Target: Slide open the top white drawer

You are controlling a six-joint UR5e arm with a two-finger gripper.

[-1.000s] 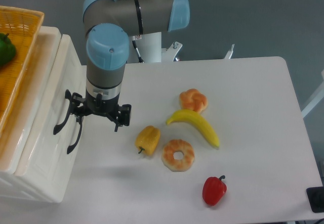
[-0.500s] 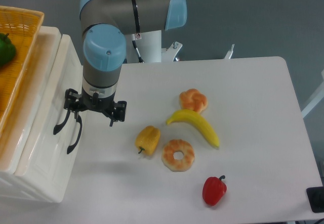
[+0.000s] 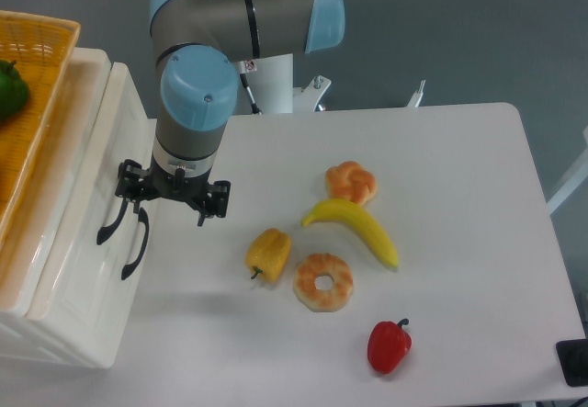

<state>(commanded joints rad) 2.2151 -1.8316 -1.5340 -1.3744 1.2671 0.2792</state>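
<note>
1. Fixed camera, looking down on the table: a white cabinet stands at the left edge. The top white drawer is its upper front, carrying a curved black handle that runs lengthwise along the front.
2. The gripper hangs just right of that handle, fingers spread wide and holding nothing; its left finger is at the handle's upper end.
3. The drawer appears barely open, if at all; it probably pulls rightward, toward the yellow pepper.
</note>
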